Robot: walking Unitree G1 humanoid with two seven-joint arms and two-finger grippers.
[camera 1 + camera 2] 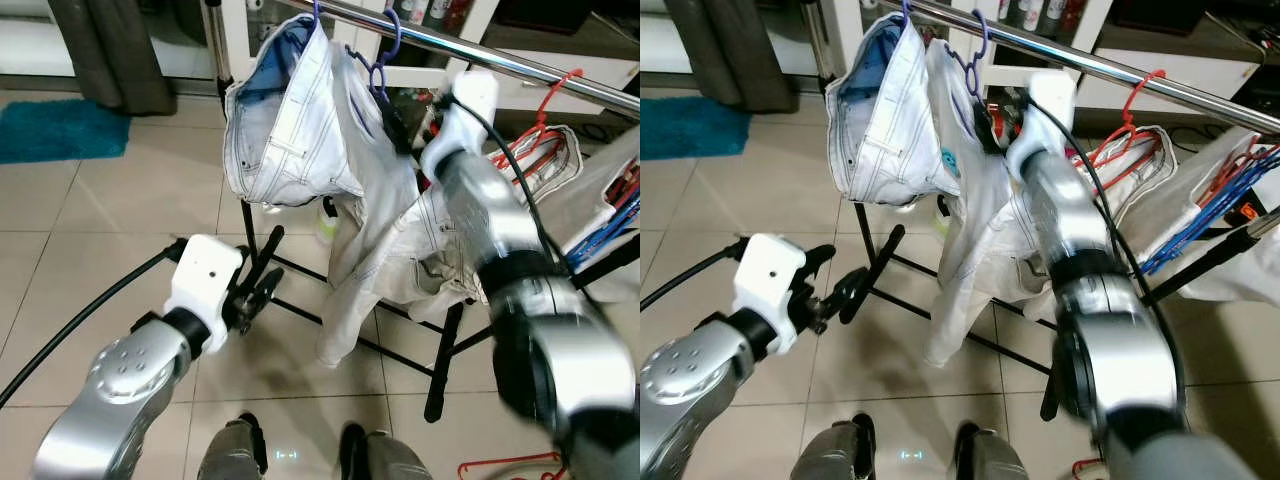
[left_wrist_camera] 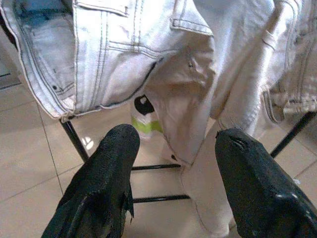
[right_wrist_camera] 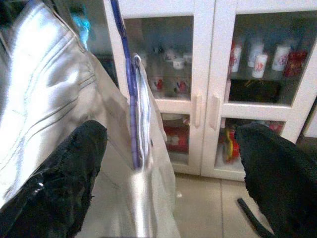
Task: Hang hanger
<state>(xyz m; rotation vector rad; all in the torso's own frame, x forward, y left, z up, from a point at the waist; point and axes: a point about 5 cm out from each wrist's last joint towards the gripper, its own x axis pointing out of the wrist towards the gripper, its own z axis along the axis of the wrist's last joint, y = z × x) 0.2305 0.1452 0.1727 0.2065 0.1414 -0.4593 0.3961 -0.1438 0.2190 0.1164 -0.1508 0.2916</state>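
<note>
A purple hanger (image 1: 388, 42) hooks over the metal rail (image 1: 520, 62) and carries pale jeans (image 1: 290, 130); a second white garment (image 1: 375, 240) droops beside them. My right gripper (image 3: 173, 133) is raised just below the rail, open, its fingers (image 3: 74, 163) standing wide on either side of the purple hanger (image 3: 130, 99) without touching it. In the head view the right gripper (image 1: 398, 122) sits beside the hanging cloth. My left gripper (image 1: 262, 278) is low at the left, open and holding nothing, facing the jeans (image 2: 124, 54) and the rack's black leg (image 1: 247, 235).
A red hanger (image 1: 545, 105) and blue hangers (image 1: 610, 222) hang with more laundry at the right. Another red hanger (image 1: 505, 465) lies on the tiled floor. A white glass-door cabinet (image 3: 208, 99) stands behind the rail. A teal rug (image 1: 50, 130) lies far left.
</note>
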